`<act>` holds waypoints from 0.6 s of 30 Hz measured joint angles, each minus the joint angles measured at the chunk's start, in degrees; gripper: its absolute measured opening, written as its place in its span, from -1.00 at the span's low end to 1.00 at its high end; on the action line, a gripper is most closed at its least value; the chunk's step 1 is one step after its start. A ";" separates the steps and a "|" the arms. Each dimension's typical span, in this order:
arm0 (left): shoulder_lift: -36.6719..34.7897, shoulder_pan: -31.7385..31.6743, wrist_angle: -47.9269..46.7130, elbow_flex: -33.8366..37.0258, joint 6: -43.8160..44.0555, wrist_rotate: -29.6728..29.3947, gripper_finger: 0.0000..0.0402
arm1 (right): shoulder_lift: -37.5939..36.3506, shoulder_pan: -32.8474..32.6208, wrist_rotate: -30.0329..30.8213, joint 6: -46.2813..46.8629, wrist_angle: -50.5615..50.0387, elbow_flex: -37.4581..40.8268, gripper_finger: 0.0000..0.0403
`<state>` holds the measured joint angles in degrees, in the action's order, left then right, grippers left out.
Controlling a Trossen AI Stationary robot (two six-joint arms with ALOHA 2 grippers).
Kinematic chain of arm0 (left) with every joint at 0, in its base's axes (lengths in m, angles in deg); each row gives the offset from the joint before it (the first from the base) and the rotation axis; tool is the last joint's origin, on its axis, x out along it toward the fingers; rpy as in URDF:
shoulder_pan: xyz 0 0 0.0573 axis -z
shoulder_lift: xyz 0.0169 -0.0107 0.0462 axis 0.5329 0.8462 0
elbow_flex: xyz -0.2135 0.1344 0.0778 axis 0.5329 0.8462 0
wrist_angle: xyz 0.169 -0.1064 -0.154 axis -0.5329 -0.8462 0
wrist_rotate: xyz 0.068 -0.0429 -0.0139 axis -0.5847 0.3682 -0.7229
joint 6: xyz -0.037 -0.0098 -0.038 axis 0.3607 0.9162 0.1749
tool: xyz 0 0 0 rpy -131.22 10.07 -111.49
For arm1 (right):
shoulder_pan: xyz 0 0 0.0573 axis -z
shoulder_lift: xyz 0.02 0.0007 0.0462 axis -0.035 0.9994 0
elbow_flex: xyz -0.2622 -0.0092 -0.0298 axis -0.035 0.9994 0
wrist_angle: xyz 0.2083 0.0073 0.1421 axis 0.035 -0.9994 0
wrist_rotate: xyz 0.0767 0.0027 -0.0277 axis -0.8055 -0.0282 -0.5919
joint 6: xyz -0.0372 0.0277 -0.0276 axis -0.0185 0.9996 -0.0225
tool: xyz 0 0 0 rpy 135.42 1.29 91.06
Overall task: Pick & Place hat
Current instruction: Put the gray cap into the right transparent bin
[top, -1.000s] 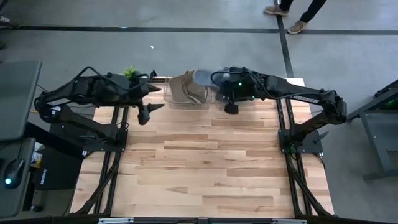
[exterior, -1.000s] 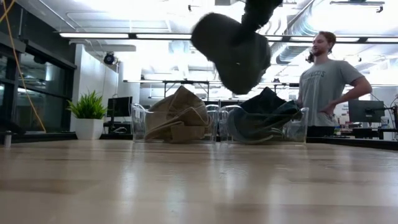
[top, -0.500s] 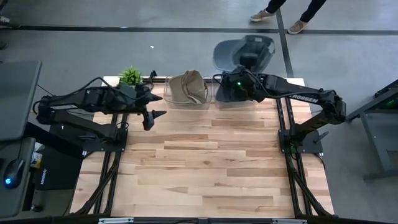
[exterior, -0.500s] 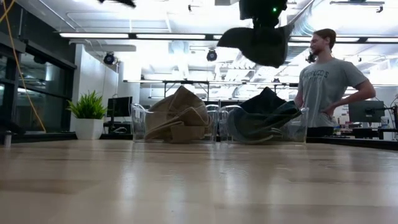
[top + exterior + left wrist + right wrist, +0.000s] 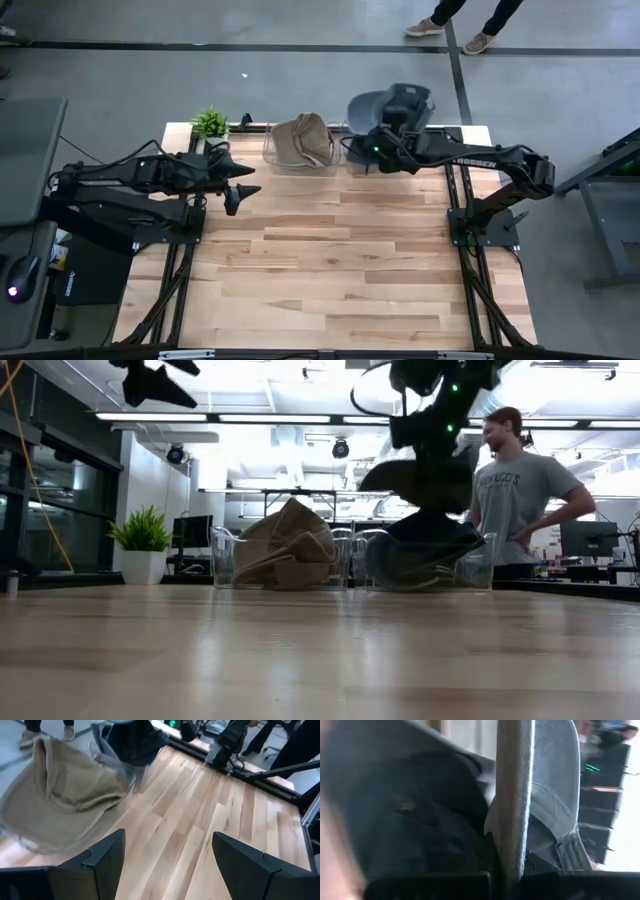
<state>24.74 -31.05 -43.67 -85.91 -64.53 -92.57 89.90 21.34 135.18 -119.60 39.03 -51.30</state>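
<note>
My right gripper (image 5: 388, 128) is shut on a grey cap (image 5: 397, 103), held over the clear bin of dark grey hats (image 5: 430, 560) at the table's far right. In the low view the cap (image 5: 420, 480) hangs just above that bin's pile; whether it touches the pile, I cannot tell. A second clear bin (image 5: 300, 142) to the left holds tan hats, which also show in the left wrist view (image 5: 60, 795). My left gripper (image 5: 240, 185) is open and empty, raised above the table near the tan bin; it also shows in the low view (image 5: 150, 380). My right gripper pinches a thin, flat part of the grey cap between its two fingers; it shows edge-on (image 5: 515, 820) and looks like the brim. The crown (image 5: 555, 805) lies to one side of it. The cap is lifted clear of the table, over the dark-hat bin.
A potted plant (image 5: 210, 120) stands at the table's far left corner. A person (image 5: 520, 490) stands beyond the far edge at the right. Bare wooden tabletop (image 5: 330, 260) lies between the bins and the near edge.
My right gripper has carried the grey cap from above the tan bin toward the table's right and far edge, then lowered it over the dark-hat bin. My left gripper has drawn back a little toward the table's near edge.
</note>
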 joint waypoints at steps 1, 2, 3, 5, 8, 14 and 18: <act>-0.72 0.00 -0.28 0.61 0.34 0.02 0.36 | 0.15 0.28 -2.14 0.36 0.28 0.75 -1.00; -1.29 -0.01 -0.42 1.04 0.40 0.03 0.36 | 0.19 0.65 -4.10 0.62 0.54 1.47 -1.00; -1.74 0.00 -0.44 1.27 0.41 0.03 0.36 | 0.22 1.09 -5.85 0.83 0.63 2.33 -1.00; -2.42 0.00 -0.13 1.38 0.43 -0.04 0.36 | 0.26 1.95 -8.37 0.93 0.61 4.25 -1.00; -3.65 0.00 -0.50 1.49 0.46 -0.09 0.36 | 0.28 2.76 -12.13 2.73 -1.10 5.41 -1.00; -5.12 0.00 -0.38 1.49 0.49 -0.31 0.36 | 0.26 3.94 -18.84 6.55 -1.20 5.41 -0.89; -5.25 -0.02 -0.50 1.49 0.49 -0.34 0.36 | 0.26 3.96 -20.35 9.12 -1.25 5.41 -0.74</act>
<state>19.49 -31.07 -44.17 -84.42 -64.04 -92.91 90.16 25.30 114.82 -110.47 37.78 -45.88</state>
